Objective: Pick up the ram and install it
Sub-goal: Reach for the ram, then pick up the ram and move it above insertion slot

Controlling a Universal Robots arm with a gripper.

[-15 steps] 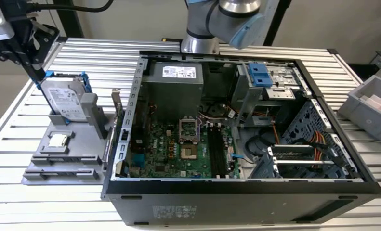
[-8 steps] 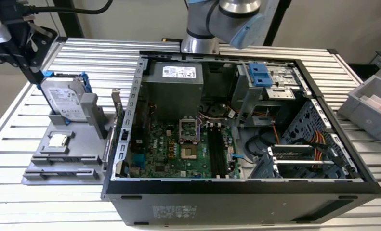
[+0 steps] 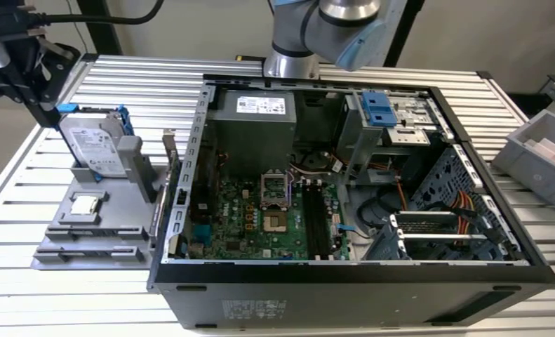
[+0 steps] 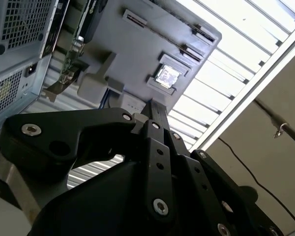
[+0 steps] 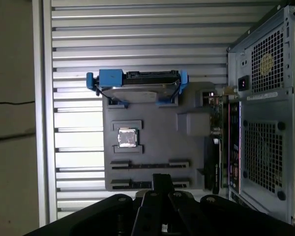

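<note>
Grey fixture (image 5: 155, 135); blue-framed silver drive (image 5: 137, 92); green motherboard (image 3: 244, 221).

The desk (image 3: 118, 77) is a silver surface of long parallel metal slats with narrow dark grooves between them. An open black computer case (image 3: 352, 295) lies on its side across the middle of it. Just beside the case, on the exterior view's left, a flat grey holder plate (image 3: 90, 242) rests on the slats. In the first wrist view, bare slats (image 5: 137, 29) stretch past the plate (image 5: 152, 132). In the second wrist view, the plate (image 4: 137, 54) lies over bright slats (image 4: 226, 64).
</note>
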